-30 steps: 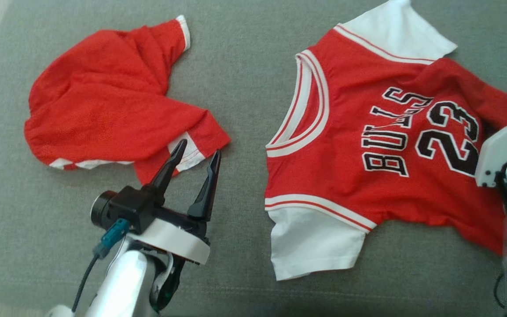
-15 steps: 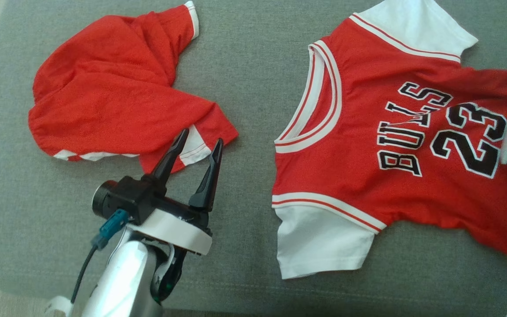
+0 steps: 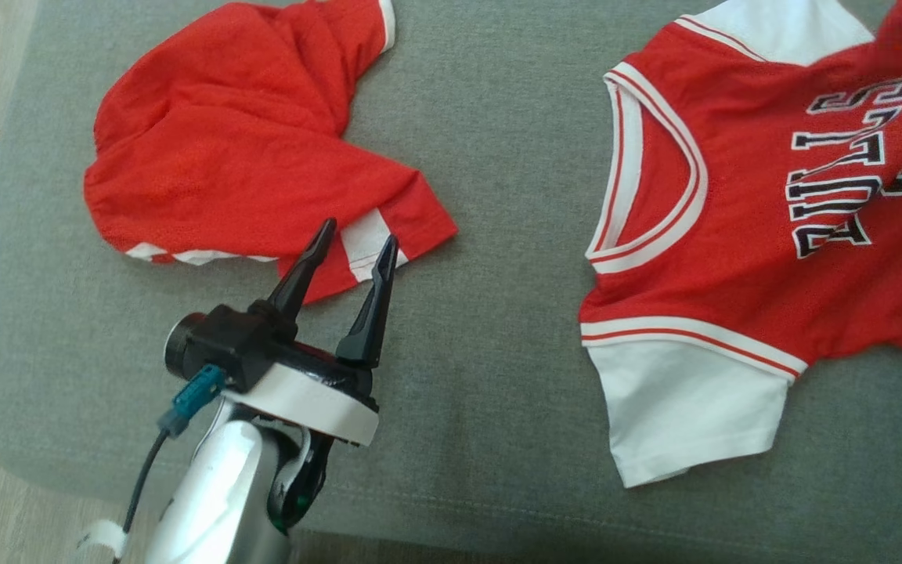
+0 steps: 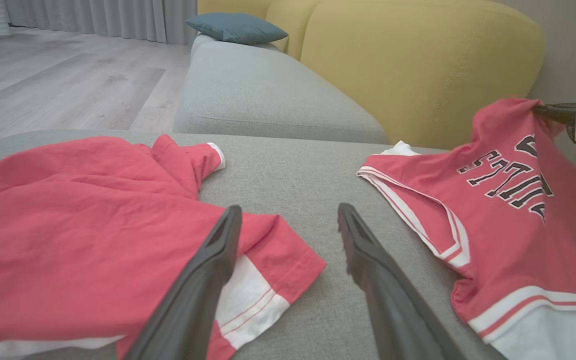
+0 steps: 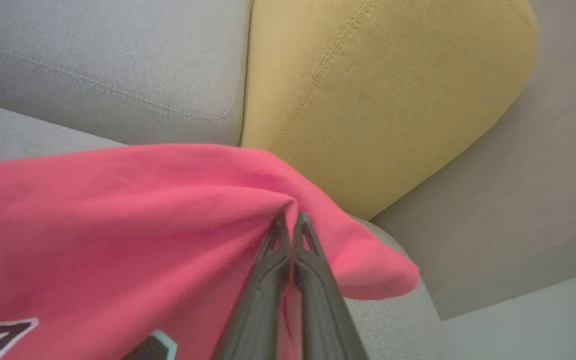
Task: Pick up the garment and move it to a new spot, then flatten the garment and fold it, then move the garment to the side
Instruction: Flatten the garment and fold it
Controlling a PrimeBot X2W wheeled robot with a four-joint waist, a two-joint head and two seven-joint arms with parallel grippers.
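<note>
The jersey (image 3: 741, 258) is pinched near its bottom end by the right gripper (image 5: 290, 218), whose two fingers are pressed together on a fold of the red cloth. From that pinch the shirt runs lengthwise away from the gripper towards the robot's left, lettering first, then the collar (image 3: 698, 184) and a white sleeve (image 3: 686, 407) at the far end. In the left wrist view the gripped end is raised off the grey seat (image 3: 498, 141), and the cloth slopes down from the gripper until the collar end lies flat on the seat. So the jersey's long axis points from the right gripper across towards the left gripper (image 3: 358, 232), with the collar roughly between the two. The left gripper is spread wide and holds nothing. Its fingertips hang over the striped corner of the other red garment (image 3: 224, 157), which lies crumpled ahead of it and to its left. The jersey's collar is off to its right, with bare seat between. Beyond the right gripper rises the yellow sofa back (image 5: 368, 90). By my reckoning the pick-up is in hand and the right arm alone has the jersey. Since the whole length trails away from its gripper, the carry needs to go upward or away from the collar end, or that end will drag and bunch.
</note>
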